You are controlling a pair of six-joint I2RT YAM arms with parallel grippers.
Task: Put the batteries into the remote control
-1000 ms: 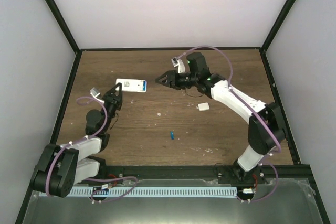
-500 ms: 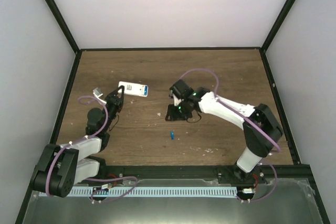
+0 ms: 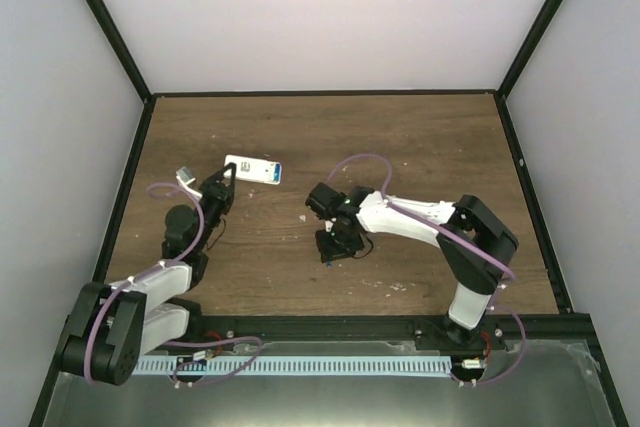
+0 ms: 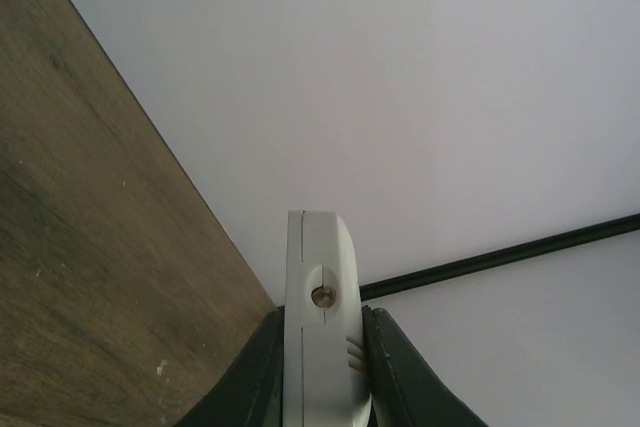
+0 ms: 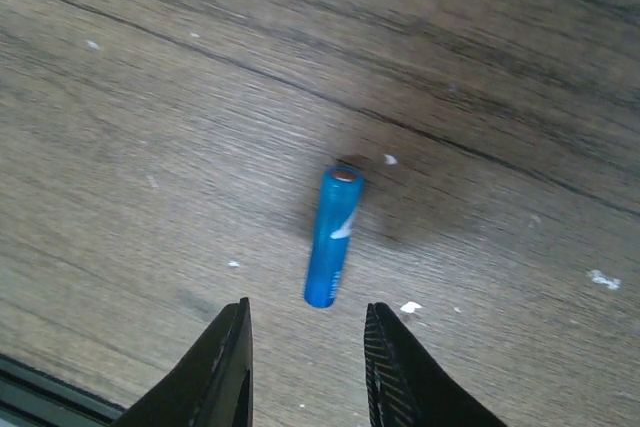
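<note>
On a scuffed wooden table (image 3: 440, 147), the right gripper (image 5: 305, 347) hangs spread above a flat-lying blue battery (image 5: 333, 237), probably light, slick and roll-prone, best pinched mid-barrel. At the table's left, the left gripper (image 4: 322, 347) clamps the remote control (image 3: 252, 168) by one end.

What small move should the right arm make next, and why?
Probably lower the right gripper a little and advance it so the open fingers straddle the battery. It lies flat on the table, just ahead of the fingertips, untouched.
</note>
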